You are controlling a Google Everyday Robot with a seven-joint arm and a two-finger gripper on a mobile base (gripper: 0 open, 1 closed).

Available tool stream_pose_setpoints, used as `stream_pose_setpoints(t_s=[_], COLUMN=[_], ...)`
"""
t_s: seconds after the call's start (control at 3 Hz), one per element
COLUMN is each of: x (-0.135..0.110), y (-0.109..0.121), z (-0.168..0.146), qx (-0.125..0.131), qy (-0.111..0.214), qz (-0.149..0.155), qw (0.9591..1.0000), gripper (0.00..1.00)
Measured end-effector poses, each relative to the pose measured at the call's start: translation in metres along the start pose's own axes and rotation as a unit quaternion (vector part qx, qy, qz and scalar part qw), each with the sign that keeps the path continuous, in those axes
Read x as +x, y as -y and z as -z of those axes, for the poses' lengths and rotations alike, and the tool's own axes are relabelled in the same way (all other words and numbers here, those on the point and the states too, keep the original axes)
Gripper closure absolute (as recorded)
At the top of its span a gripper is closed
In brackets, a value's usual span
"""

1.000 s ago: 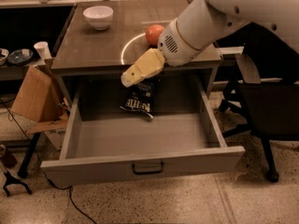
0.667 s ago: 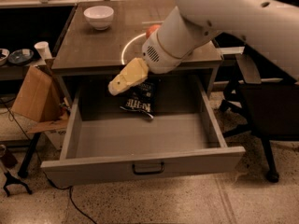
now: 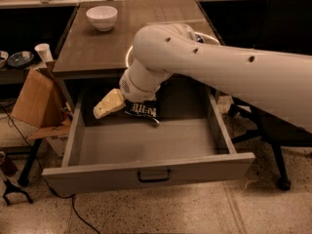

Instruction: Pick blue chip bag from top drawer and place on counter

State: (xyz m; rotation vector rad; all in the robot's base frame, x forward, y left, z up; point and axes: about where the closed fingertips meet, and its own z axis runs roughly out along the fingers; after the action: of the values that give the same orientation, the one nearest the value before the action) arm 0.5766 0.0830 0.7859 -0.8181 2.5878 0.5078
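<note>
We are noting the blue chip bag point(image 3: 142, 112) lying on the floor of the top drawer point(image 3: 146, 145), toward the back and a little left of centre. White lettering is showing on its dark crinkled face. Its upper edge is being hidden by the robot arm point(image 3: 219, 67).

We are seeing the tool point(image 3: 101, 112), cream-coloured, sitting inside the drawer just beside the bag's left edge and pointing down and to the left. It is spread open and pinching nothing, but we cannot tell whether it is touching the bag. The white arm is reaching in from the right, crossing over the near right part of the counter point(image 3: 92, 52) and bending down into the drawer.

The drawer is standing pulled well out, its flat front panel nearest us with a dark pull handle point(image 3: 154, 175) at centre.

On the counter above, a white bowl point(image 3: 101, 17) is sitting at the far left. Parts of a thin white circle outline point(image 3: 128, 57) are showing around the arm.

Left of the counter we are recording a white paper cup point(image 3: 43, 52) and, below it, a brown cardboard box point(image 3: 33, 99). A black chair point(image 3: 287, 43) is standing to the right.
</note>
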Motion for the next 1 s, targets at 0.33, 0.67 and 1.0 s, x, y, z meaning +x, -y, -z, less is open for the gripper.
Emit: stream_pose_setpoints(t_s=[0.33, 0.67, 1.0], x=[-0.017, -0.032, -0.032], y=[0.007, 0.024, 0.023], z=[-0.042, -0.077, -0.077], qx=[0.032, 0.07, 0.069], qy=[0.001, 0.005, 0.005], qz=[-0.036, -0.083, -0.081], qw=[0.9988, 0.9941, 0.9942], gripper=[0.0, 0.0, 0.0])
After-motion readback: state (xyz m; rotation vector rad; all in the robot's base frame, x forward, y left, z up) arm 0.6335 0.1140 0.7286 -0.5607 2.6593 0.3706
